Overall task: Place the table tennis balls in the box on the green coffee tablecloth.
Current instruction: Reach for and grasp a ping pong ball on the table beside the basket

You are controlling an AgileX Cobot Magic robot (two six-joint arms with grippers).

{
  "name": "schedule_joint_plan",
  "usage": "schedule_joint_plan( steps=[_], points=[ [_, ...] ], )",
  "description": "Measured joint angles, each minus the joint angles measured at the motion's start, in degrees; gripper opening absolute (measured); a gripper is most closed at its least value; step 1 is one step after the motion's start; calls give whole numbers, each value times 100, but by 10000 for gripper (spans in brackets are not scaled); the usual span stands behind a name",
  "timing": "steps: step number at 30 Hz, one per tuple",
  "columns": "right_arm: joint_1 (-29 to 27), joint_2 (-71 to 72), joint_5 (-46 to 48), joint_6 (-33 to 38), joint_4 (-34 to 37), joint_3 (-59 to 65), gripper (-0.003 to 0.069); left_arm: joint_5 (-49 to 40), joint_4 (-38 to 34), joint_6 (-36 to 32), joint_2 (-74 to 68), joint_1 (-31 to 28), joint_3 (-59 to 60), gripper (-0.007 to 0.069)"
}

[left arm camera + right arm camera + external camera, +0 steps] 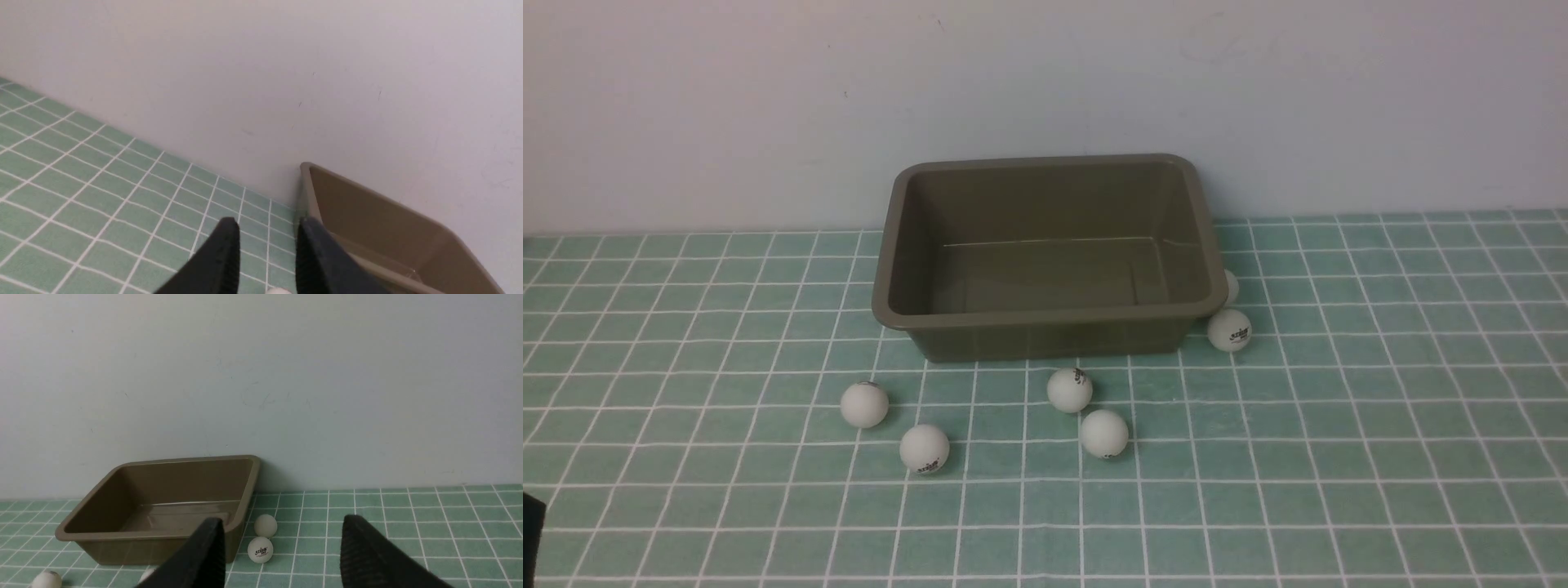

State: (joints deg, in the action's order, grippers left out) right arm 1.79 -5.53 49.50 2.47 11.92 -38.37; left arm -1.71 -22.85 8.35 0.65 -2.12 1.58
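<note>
Tablecloth (1339,457): six table tennis balls (1069,389) lie outside box (1045,321).

Left claw (268,222) hangs above the green coffee tablecloth (81,183); the box (367,212) stands against the wall (261,81).

**Olive, Teal, White**

The box (1045,339) is olive-brown. The green coffee tablecloth (1339,457) is pale teal with thin white grid lines. The table tennis balls (1104,433) are matte white; the ball (1229,329) at the box's four o'clock carries a dark logo.
</note>
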Motion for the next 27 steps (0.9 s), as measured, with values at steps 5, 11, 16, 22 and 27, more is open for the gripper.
schedule_joint_plan(
  steps=[5, 11, 16, 22, 27],
  points=[
    [0, 0, 0, 102, 173, 0, 356, -1377, -76, -274, -27, 0, -626, 191],
    [0, 0, 0, 514, 447, 0, 356, -2316, -476, -945, -524, 0, -1611, 221],
    [0, 0, 0, 722, 564, 0, 356, -3108, -701, -1773, -1139, 0, -2406, 239],
    [0, 0, 99, 766, 790, 7, 356, -3969, -651, -3187, -2422, 0, -3284, 241],
    [0, 0, 127, 902, 1145, 232, 356, -4033, -616, -4752, -3738, 0, -3803, 290]
  ],
)
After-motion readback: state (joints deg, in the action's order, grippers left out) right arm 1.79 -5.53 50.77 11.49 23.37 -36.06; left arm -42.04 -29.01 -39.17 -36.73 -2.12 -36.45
